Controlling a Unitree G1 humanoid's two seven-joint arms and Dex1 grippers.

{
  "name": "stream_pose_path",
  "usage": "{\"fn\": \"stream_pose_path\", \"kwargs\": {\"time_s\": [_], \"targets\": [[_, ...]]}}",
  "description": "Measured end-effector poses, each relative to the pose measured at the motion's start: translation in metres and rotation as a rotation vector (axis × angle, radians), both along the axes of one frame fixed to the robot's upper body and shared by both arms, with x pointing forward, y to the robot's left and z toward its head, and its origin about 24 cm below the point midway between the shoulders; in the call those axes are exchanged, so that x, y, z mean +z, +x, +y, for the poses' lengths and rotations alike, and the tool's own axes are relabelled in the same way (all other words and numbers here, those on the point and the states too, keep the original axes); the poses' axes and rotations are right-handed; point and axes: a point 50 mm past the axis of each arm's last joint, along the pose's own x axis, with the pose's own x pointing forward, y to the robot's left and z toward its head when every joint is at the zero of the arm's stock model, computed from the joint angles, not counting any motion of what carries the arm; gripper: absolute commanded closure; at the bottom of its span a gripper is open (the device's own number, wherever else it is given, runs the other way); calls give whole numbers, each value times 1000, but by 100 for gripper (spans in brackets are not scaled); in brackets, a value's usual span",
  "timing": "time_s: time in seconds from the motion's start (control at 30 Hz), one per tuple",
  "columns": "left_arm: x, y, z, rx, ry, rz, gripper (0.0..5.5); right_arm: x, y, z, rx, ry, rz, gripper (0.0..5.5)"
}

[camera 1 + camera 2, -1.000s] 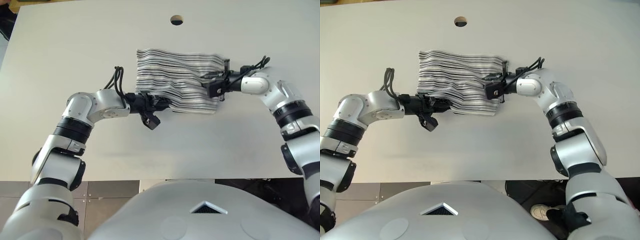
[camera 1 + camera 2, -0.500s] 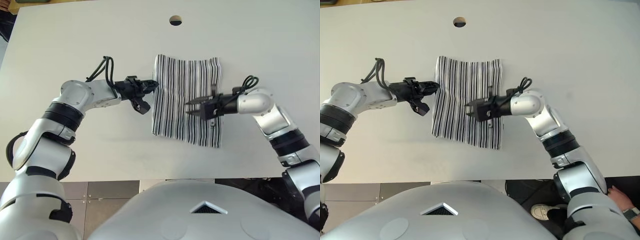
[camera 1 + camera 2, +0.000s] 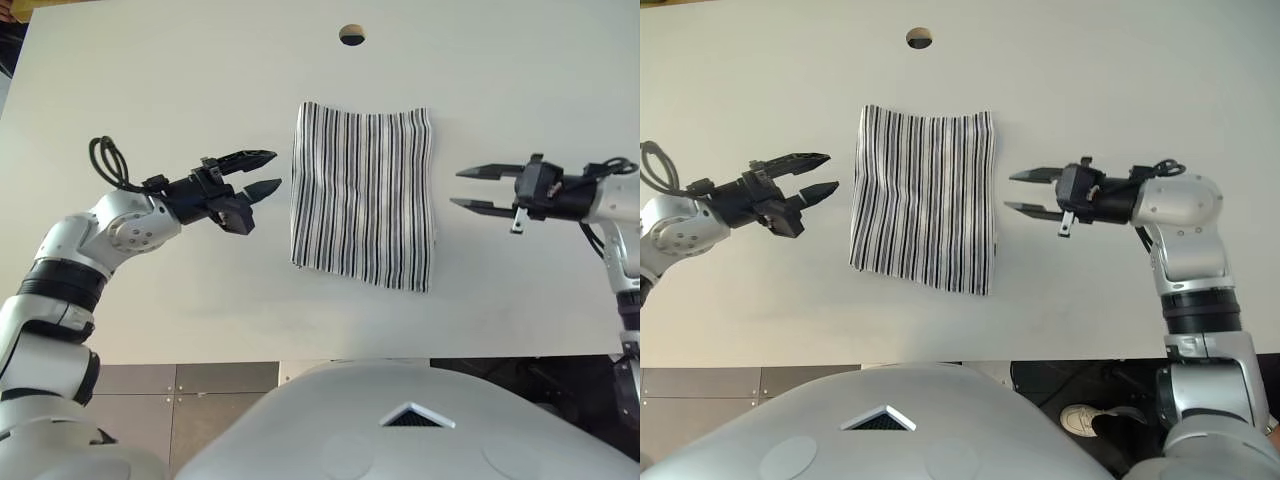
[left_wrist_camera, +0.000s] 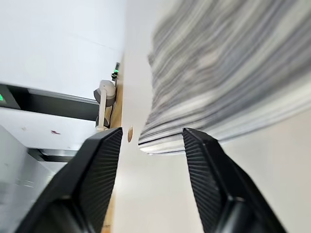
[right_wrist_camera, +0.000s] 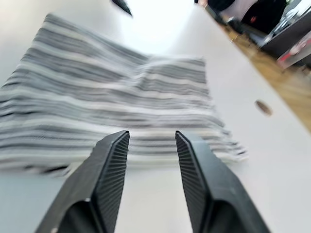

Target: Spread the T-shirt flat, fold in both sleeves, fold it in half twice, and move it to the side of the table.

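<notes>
Your folded T-shirt point(image 3: 362, 195) lies flat mid-table, with both grippers off it.

You see the striped T-shirt folded into a rectangle on the white table point(image 3: 150, 80), on your side of the round hole point(image 3: 351, 35) near the far edge. Your left gripper point(image 3: 277, 168) hovers just beside its left edge, its 2 fingers spread wide, holding nothing. Your right gripper point(image 3: 455, 188) hovers near its right edge, its fingers likewise parted and empty.

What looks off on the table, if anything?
Only the folded T-shirt is a bit off: its near edge slants and its far edge ripples, so it is not square. The left gripper and right gripper are open, clear of it.
</notes>
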Motion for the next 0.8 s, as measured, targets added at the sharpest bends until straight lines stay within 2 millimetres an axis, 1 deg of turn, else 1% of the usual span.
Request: {"fn": "stream_pose_path", "kwargs": {"time_s": [0.07, 0.1, 0.17, 0.2, 0.27, 0.37, 0.47, 0.6, 0.8], "targets": [[-2, -17, 23, 11, 82, 143, 248, -11, -19, -14, 41, -139, 24, 290], [-6, -23, 24, 2, 91, 191, 230, -13, -22, -14, 72, -188, 8, 290], [-14, -31, 19, -43, 106, 252, 226, -18, -27, -10, 153, -284, -65, 290], [-19, -33, 14, -60, 106, 280, 226, -24, -31, -6, 206, -337, -115, 290], [-28, -37, 7, -88, 104, 319, 226, -28, -34, -1, 263, -367, -217, 290], [-39, -40, -4, -127, 104, 344, 226, -32, -33, 14, 330, -372, -397, 290], [-43, -40, -13, -150, 82, 333, 226, -38, -33, 27, 369, -346, -499, 290], [-47, -41, -28, -193, 42, 323, 226, -44, -31, 42, 388, -298, -553, 290], [-50, -41, -42, -224, 9, 318, 226, -49, -22, 58, 408, -267, -597, 290]]}}
